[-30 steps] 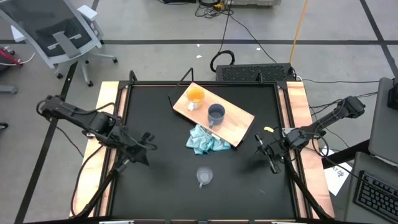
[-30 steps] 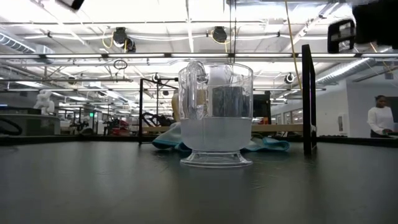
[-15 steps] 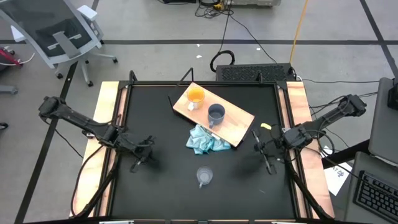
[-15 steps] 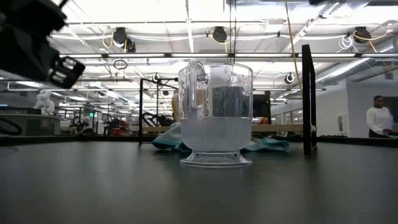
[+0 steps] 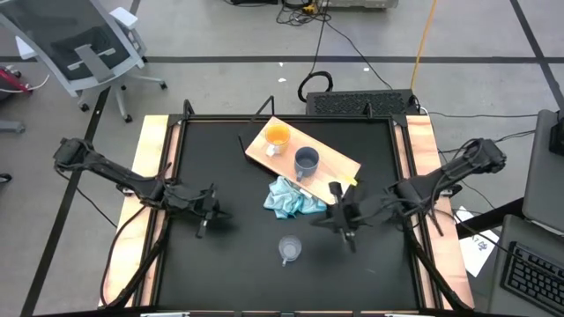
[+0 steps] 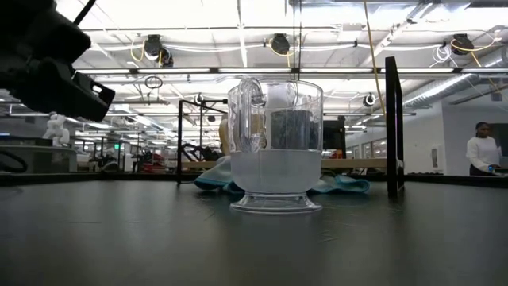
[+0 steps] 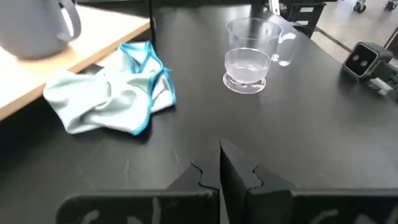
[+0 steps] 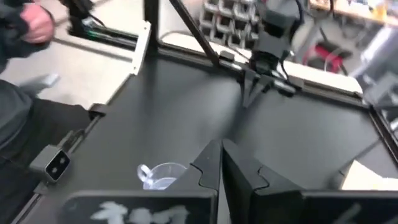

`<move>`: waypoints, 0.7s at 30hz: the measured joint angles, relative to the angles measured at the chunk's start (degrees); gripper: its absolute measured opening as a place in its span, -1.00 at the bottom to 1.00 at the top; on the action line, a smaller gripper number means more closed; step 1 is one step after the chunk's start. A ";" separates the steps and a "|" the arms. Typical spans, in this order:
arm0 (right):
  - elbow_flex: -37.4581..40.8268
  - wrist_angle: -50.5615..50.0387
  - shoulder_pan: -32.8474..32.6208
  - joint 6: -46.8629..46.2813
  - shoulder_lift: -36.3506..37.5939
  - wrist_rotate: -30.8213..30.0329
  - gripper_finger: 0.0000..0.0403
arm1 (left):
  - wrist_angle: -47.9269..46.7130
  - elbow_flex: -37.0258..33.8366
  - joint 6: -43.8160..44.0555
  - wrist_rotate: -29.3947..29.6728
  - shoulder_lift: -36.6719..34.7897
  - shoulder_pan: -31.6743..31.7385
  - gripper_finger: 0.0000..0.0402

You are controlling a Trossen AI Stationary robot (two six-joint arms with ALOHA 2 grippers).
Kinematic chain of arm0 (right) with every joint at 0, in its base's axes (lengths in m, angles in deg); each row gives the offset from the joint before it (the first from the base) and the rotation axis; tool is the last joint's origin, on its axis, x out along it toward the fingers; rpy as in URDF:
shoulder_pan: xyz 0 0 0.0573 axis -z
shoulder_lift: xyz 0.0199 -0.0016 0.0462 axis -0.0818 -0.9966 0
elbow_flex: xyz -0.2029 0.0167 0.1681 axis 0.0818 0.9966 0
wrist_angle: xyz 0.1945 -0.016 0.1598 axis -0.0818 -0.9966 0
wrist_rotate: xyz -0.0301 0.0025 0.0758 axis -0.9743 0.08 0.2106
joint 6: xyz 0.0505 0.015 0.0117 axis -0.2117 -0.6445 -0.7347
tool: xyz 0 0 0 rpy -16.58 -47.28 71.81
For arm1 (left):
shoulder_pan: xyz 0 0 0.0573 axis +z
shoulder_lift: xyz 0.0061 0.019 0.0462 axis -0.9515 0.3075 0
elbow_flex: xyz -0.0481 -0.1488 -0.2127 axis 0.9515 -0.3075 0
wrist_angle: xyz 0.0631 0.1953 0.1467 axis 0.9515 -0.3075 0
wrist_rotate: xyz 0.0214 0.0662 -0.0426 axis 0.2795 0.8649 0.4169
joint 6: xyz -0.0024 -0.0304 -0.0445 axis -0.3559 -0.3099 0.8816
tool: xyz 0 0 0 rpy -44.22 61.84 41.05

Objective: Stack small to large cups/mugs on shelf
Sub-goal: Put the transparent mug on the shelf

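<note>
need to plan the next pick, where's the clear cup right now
In the high view the clear cup stands on the bare black table, near its front-centre, just in front of the blue cloth and off the wooden shelf.

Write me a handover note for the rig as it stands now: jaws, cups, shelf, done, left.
Left gripper: shut, empty, over the table's left side.
Right gripper: shut, empty, above and right of the clear cup.
Orange mug and grey-blue mug stand apart on the shelf; clear cup is on the table.
Done: no stacking.
Left: move the clear cup to the shelf, nest all three.
</note>
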 joint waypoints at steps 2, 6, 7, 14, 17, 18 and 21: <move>-4.79 -5.28 0.95 -2.29 -2.87 -0.06 -0.98 | 1.55 -1.37 -1.25 -0.01 0.00 0.43 -0.98; -13.55 -16.04 3.47 -6.37 -8.12 1.32 -0.98 | 5.08 -3.32 -1.76 -0.01 0.01 1.00 -0.92; -15.23 -18.83 4.24 -7.15 -9.30 2.17 -0.98 | 5.36 -3.56 -1.73 -0.01 0.01 1.01 -0.92; -20.66 -21.72 10.29 -17.48 -17.39 7.45 -0.98 | 5.90 -3.67 -1.75 -0.10 0.02 1.01 -0.97; -22.19 -23.37 12.09 -20.32 -20.72 8.36 -0.98 | 5.93 -3.67 -2.10 -0.10 0.02 1.01 -0.98; -23.01 -25.35 12.61 -21.05 -21.80 9.40 -0.98 | 5.96 -3.67 -2.10 -0.10 0.02 1.01 -0.97; -25.32 -31.17 13.61 -22.73 -24.20 12.26 -1.00 | 5.91 -3.67 -2.10 -0.10 0.02 1.01 -0.91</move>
